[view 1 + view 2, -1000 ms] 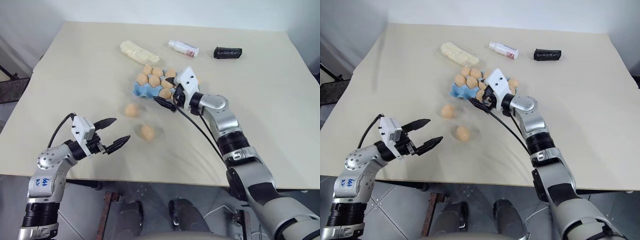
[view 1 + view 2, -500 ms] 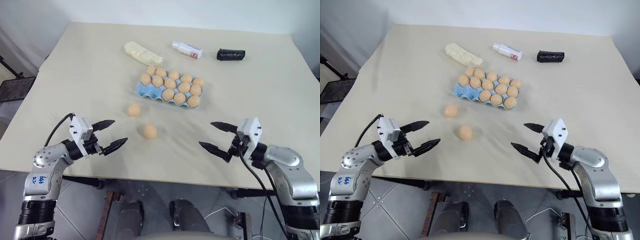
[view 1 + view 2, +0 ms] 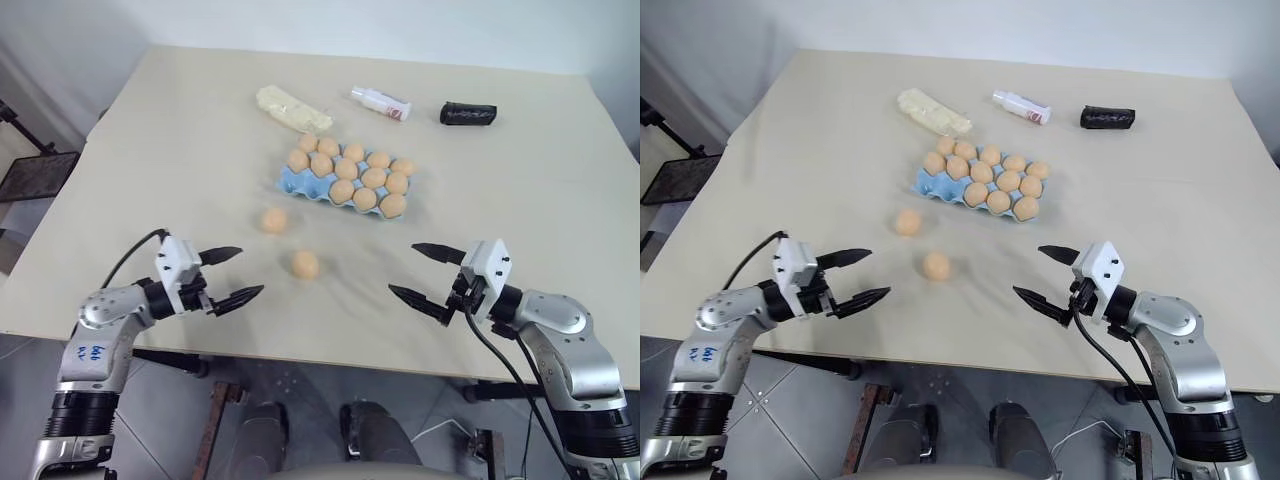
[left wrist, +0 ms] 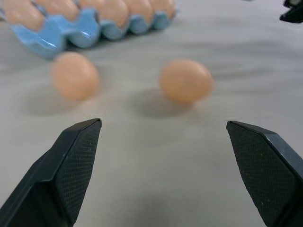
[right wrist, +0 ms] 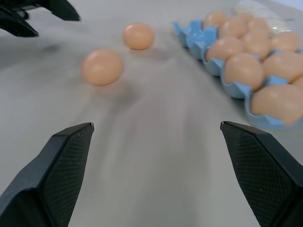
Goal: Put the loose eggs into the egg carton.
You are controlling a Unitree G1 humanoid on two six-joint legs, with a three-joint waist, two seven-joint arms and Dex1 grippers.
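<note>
Grippers come first, at the near edge of the table (image 3: 150, 140): the left gripper (image 3: 232, 277) on the left and the right gripper (image 3: 423, 272) on the right, each with its two black fingers spread wide apart and nothing between them. Both point inward, toward each other.

Between them, a little farther, lie two loose eggs on the bare cloth. The nearer egg (image 3: 305, 264) is about in the middle; the second egg (image 3: 274, 220) is farther and to the left, near the carton but apart from it. Their long axes I cannot tell with certainty.

Farther again stands the egg carton (image 3: 291, 183), light blue, with its long axis running from far left to near right. I count thirteen eggs (image 3: 360, 178) in its cups, and at least one cup at the left end is free.

At the far side are three other things: one pale yellow lumpy bag (image 3: 293, 108) on the left, one small white bottle (image 3: 381, 102) with a red label, lying down, its writing too small to read, and one black oblong case (image 3: 468, 113) on the right.
</note>
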